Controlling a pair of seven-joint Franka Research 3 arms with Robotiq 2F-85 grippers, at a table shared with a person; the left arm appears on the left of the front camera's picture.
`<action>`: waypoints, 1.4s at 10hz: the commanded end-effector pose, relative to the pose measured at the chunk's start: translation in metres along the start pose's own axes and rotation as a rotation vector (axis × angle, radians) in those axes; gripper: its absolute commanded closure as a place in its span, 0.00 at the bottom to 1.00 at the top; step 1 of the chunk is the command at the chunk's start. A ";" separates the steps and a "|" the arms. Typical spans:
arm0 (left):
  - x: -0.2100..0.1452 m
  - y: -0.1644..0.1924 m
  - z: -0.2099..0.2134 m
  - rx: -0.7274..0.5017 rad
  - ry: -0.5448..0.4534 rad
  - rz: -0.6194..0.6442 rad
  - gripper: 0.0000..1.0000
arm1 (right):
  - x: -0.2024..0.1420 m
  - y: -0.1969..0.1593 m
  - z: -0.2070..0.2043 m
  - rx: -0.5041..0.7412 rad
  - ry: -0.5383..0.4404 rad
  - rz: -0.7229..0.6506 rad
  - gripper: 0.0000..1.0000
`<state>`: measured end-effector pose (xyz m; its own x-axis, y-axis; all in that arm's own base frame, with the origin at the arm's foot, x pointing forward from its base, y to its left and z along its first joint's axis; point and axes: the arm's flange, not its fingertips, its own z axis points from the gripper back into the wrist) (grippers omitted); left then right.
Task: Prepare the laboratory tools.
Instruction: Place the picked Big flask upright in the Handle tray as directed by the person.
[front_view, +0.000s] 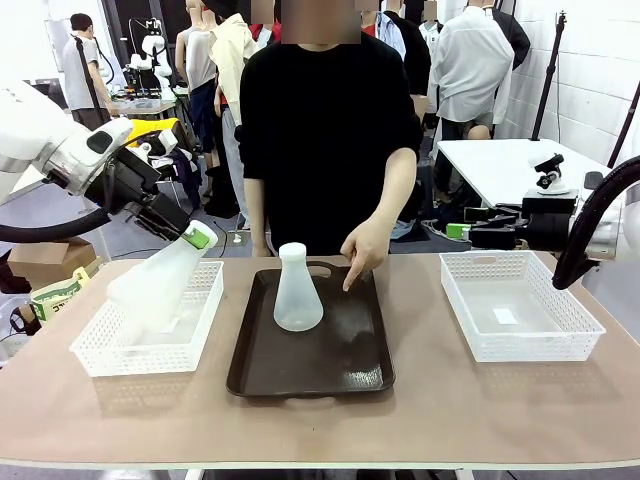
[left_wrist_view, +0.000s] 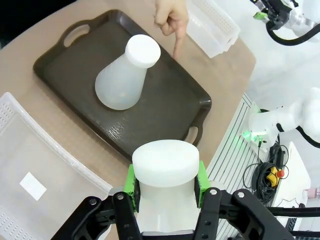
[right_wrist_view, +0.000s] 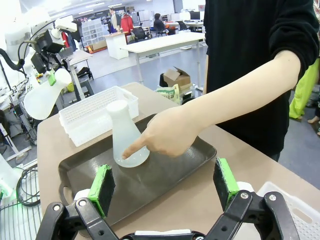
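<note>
Frosted white plastic, translucent and smooth: two conical flasks, wide at the base, narrow at the neck. One flask (front_view: 298, 290) upright on the dark brown tray (front_view: 345, 365) at mid-table, near the tray's middle. Other flask (front_view: 158, 282) carried tilted, base down and outward, above the left white mesh basket (front_view: 105, 352), clear of its floor. Left tool (left_wrist_view: 166, 186) clamped on that flask's neck, green pads pressed to either side just below the flat rim. Right tool (right_wrist_view: 164, 186) spread wide, holding nothing, hanging off the table's right side by the right mesh basket (front_view: 560, 345).

Person's hand (front_view: 362, 250) pointing with one finger down at the tray, just beside the standing flask; probably marks the spot for the carried one.

Likely step: move the held flask over and stand it on the tray. To do well: swing the wide base level before lowering, since a tilted base would land on its edge and tip. Keep well apart from the standing flask and from the pointing finger. Lower onto bare tray floor, inside the raised lip. Release only once the base sits flat; light, hollow plastic, easily knocked over.

Tray glossy, rectangular, with cut-out handles at both ends. Baskets rigid lattice, shallow. Table (front_view: 500, 420) matte tan.
</note>
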<state>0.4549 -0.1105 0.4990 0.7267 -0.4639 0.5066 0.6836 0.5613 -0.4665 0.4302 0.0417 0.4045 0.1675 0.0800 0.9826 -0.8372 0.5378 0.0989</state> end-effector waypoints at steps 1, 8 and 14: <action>-0.004 0.001 -0.016 -0.066 0.019 -0.095 1.00 | 0.001 0.000 0.000 -0.004 0.015 -0.011 0.00; 0.006 -0.034 -0.101 -0.439 -0.419 -0.783 1.00 | 0.001 0.000 0.000 -0.004 0.015 -0.011 0.00; 0.005 -0.029 -0.110 -0.409 -0.448 -0.780 1.00 | 0.001 0.000 0.000 -0.004 0.015 -0.011 0.00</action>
<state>0.4441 -0.2059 0.4393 0.0200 -0.2584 0.9658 0.9921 -0.1145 -0.0512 0.4302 0.0419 0.4045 0.1677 0.0804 0.9826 -0.8374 0.5375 0.0990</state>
